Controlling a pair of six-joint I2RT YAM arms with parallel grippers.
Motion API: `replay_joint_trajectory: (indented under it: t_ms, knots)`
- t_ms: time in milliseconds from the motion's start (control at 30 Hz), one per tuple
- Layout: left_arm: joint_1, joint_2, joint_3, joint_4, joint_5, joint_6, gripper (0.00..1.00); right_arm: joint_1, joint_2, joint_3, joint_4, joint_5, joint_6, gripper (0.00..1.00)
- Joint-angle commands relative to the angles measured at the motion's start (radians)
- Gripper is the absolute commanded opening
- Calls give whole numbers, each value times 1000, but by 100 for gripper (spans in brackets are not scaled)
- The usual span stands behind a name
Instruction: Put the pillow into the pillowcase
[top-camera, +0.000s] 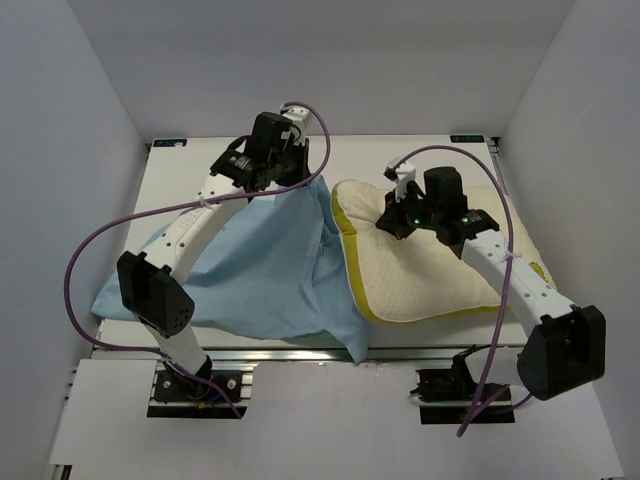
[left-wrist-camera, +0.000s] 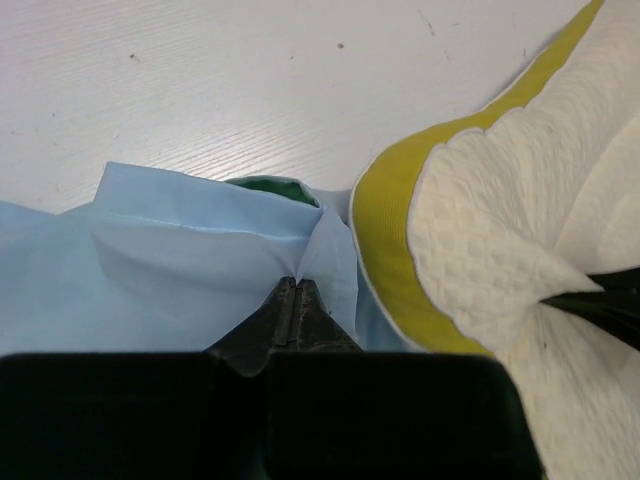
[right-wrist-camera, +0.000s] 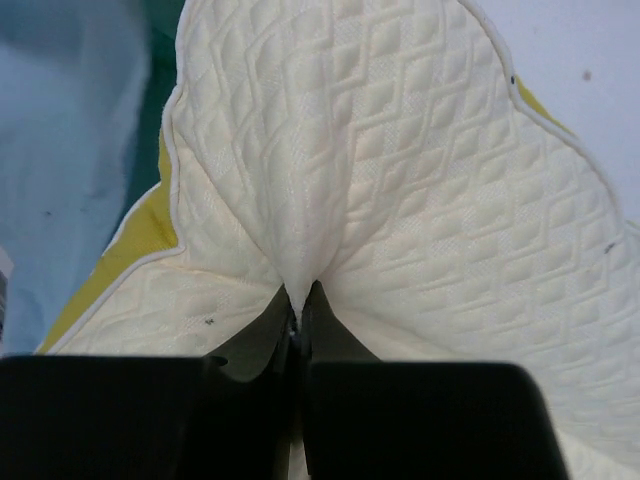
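The cream pillow (top-camera: 420, 275) with a yellow rim lies on the right half of the table. The light blue pillowcase (top-camera: 260, 265) lies left of it, its near right corner hanging over the front edge. My left gripper (top-camera: 300, 172) is shut on the pillowcase's far edge (left-wrist-camera: 290, 250), lifting it; green lining (left-wrist-camera: 275, 188) shows at the opening, right beside the pillow's yellow rim (left-wrist-camera: 385, 215). My right gripper (top-camera: 398, 215) is shut on a pinched fold of the pillow's top fabric (right-wrist-camera: 300, 230) near its far left corner.
The white table (top-camera: 190, 180) is enclosed by pale walls at the back and both sides. Purple cables loop over both arms. The metal rail (top-camera: 300, 352) runs along the front edge.
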Motion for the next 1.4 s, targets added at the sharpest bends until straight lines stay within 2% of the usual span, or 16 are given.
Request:
replay_joint_trajectory:
  t_ms: [0,267,500,800,1067,1367]
  knots:
    - [11,6,52,-10,66,12,0,80,-37,58,32,-24,-22,0]
    - [15,15,83,-40,98,11,0,289,18,4,76,204,-104,0]
    - [46,-5,114,-67,105,21,0,284,52,-45,107,350,-129,0]
    - [71,-53,89,-64,194,6,0,277,104,-31,118,366,-158,0]
    - [71,-11,72,-78,415,-5,0,339,185,82,130,363,-160,0]
    - [71,47,23,-60,400,-8,0,395,88,104,185,306,-134,0]
